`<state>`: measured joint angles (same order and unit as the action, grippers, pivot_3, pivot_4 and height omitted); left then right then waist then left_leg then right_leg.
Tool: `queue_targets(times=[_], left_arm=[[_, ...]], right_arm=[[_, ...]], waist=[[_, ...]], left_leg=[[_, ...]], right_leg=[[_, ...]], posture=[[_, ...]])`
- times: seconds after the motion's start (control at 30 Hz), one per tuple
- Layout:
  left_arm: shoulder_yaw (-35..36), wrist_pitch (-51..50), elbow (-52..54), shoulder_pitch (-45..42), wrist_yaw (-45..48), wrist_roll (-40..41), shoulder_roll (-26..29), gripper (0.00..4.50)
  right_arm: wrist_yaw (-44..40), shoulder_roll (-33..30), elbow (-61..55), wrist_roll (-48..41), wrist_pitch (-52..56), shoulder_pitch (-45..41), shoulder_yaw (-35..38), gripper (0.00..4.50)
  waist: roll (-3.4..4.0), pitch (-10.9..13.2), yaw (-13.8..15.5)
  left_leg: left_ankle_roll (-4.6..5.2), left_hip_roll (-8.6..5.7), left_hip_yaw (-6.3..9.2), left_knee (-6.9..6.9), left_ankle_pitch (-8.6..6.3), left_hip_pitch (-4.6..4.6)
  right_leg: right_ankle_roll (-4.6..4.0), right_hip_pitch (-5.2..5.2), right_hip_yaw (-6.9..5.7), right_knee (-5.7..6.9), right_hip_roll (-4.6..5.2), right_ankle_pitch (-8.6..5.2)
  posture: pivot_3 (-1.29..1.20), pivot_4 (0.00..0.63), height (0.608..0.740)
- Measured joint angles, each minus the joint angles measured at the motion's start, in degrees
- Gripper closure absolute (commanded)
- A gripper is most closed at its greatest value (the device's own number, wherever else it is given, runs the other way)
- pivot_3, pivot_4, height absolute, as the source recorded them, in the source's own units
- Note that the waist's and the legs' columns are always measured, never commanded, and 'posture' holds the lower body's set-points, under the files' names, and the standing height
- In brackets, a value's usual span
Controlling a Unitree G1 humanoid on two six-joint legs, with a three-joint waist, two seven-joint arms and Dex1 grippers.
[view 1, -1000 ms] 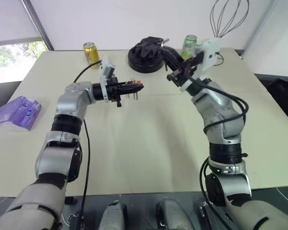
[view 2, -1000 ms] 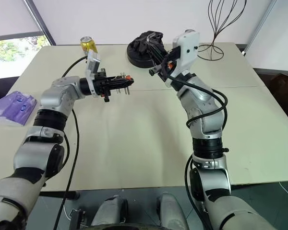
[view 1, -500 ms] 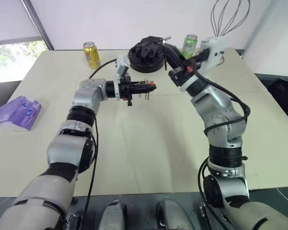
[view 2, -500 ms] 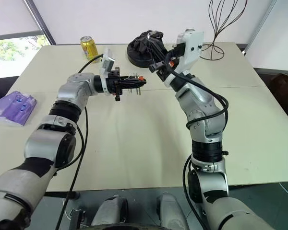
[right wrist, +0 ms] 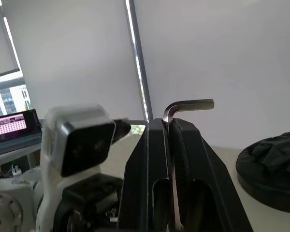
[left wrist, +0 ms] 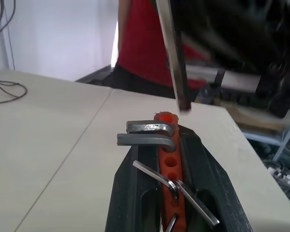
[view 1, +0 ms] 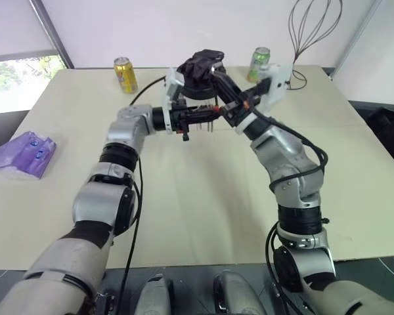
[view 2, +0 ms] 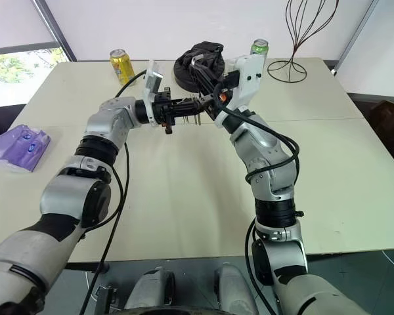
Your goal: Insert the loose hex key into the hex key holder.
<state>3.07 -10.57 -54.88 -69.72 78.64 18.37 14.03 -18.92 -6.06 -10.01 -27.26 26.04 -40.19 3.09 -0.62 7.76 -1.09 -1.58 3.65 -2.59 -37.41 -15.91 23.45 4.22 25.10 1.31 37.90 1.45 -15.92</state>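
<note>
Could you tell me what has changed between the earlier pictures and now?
The left gripper, shut on the hex key holder, swung right until it met the right gripper, which came slightly left, shut on the loose hex key. Both grips held; the cans and the purple bag stayed put.

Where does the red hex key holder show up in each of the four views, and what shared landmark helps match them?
Left eye view: hex key holder in the left gripper, centre top, below the black round object.
Right eye view, again just below that black object.
Left wrist view, upright between the jaws, bottom centre.
Right wrist view: I cannot make it out.
Shared landmark: the black round object, also in the right wrist view.
</note>
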Motion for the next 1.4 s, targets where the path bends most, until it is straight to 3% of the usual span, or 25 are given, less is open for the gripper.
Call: queue_targets(times=[1.4], left_arm=[[-0.9, -7.6, 8.1, 2.6, 0.4, 2.6, 0.1, 4.5]], right_arm=[[0.0, 0.7, 1.1, 0.1, -2.9, 0.0, -0.2, 4.45]], waist=[[0.0, 0.0, -0.1]], left_leg=[[-0.01, 0.0, 0.01, -0.03, 0.0, 0.0]], right_leg=[[0.0, 0.0, 0.01, 0.08, 0.0, 0.0]], posture=[[0.0, 0.15, 0.74]])
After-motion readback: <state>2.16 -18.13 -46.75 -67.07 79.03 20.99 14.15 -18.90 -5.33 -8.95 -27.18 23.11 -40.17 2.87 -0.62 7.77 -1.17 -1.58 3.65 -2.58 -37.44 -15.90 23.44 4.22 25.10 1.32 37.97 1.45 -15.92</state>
